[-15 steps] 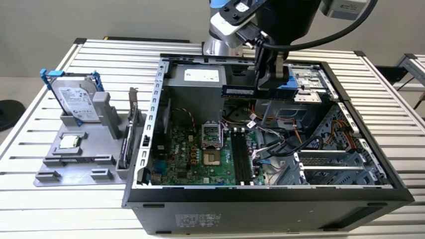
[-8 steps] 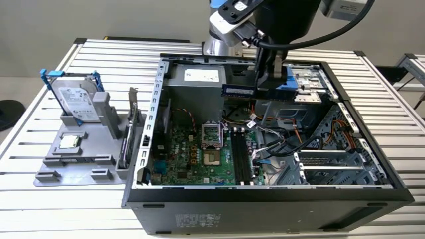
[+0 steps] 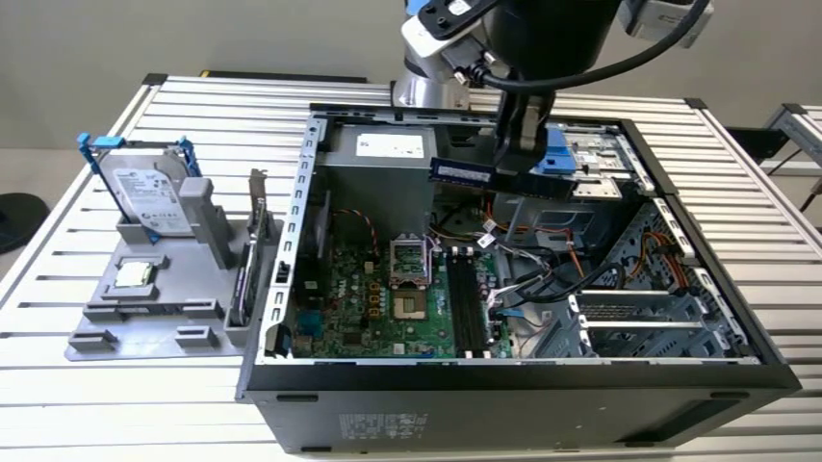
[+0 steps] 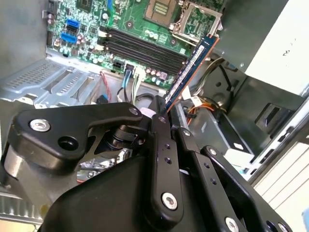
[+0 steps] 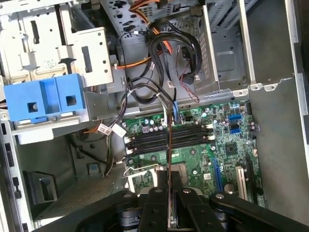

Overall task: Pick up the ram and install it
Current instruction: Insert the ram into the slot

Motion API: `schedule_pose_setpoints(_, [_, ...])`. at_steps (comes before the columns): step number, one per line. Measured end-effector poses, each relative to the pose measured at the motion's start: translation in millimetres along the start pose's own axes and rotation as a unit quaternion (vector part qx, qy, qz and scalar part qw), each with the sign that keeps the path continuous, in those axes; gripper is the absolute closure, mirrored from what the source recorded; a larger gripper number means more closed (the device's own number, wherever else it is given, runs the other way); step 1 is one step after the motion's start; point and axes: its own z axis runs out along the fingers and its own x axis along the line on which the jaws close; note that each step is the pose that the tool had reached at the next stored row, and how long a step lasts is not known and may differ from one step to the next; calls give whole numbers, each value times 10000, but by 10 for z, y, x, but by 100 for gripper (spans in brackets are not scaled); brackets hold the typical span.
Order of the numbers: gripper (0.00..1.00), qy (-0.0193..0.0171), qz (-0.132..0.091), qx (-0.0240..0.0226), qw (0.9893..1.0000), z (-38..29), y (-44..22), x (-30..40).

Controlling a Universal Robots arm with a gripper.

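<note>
Both fingers (image 4: 163, 145) pinch the ram (image 4: 190, 67), apparently above the memory slots (image 4: 145, 48).

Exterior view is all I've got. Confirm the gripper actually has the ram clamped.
Observer: Yes. In the second wrist view the gripper is shut on the ram near its middle; one end sticks out ahead.
Operator: Tell me how it's gripped.
Observer: In the first wrist view it sits edge-on between the fingers, one on each flat face.
Operator: Check the memory slots.
Observer: In the first wrist view the memory slots on the motherboard all look empty.
</note>
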Motion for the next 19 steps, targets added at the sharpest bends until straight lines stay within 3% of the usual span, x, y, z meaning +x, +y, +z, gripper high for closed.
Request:
schedule_pose_setpoints(4, [100,-4,287,0,9996,0,-1,0])
schedule_pose_setpoints(9, [100,-7,603,-1,9982,0,0,0])
schedule_pose_setpoints(19, [100,-13,1149,-2,9934,0,0,0])
